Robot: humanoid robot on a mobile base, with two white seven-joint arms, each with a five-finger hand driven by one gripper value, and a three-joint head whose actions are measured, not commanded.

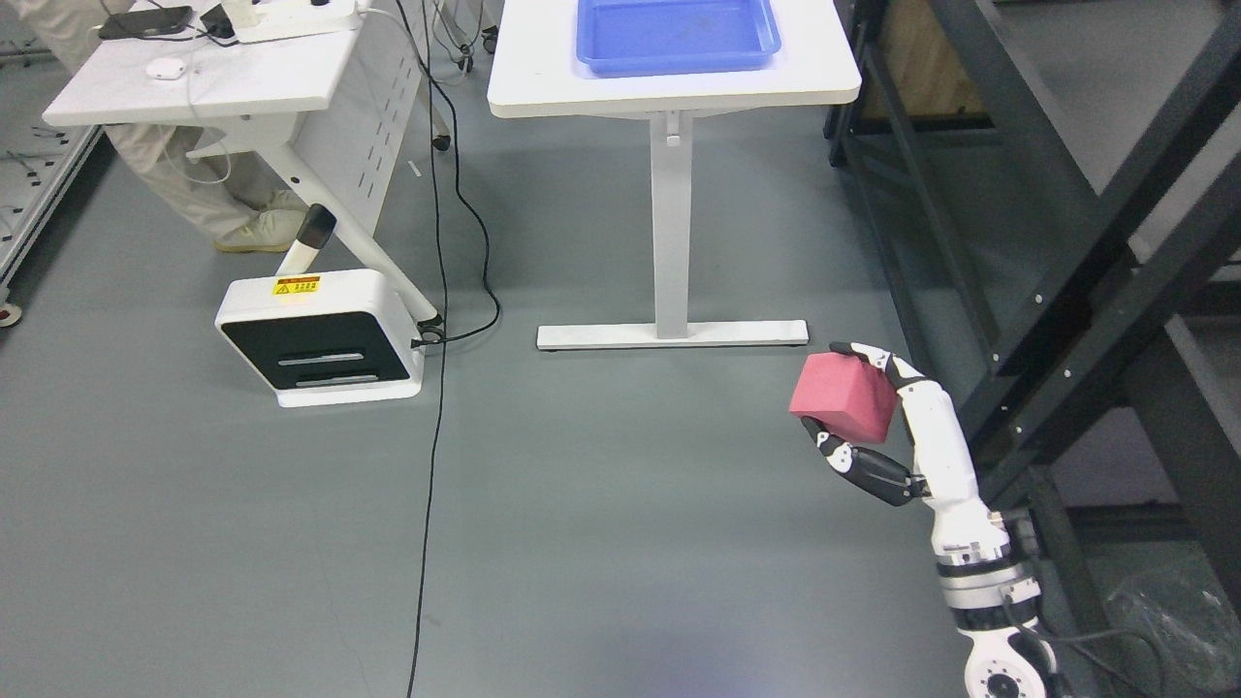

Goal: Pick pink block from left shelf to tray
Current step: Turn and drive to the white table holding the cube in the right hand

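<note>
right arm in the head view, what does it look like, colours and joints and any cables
The right hand has white shells on the back and finger segments, with black joints and a black thumb base. The forearm is a slim white casing, ending in silver-grey metal rings and a round white joint housing with bolt holes. A thin dark cable runs beside that joint.

Item 1: yellow warning label [297, 286], stuck on the top face of the white floor unit [320, 334] with the black front panel. The label carries a triangular hazard symbol at its left end and lines of dark print beside it, under a red strip along its upper edge. The print is too small to read.

No other text, brand, number or sign is legible on anything else in view.
</note>
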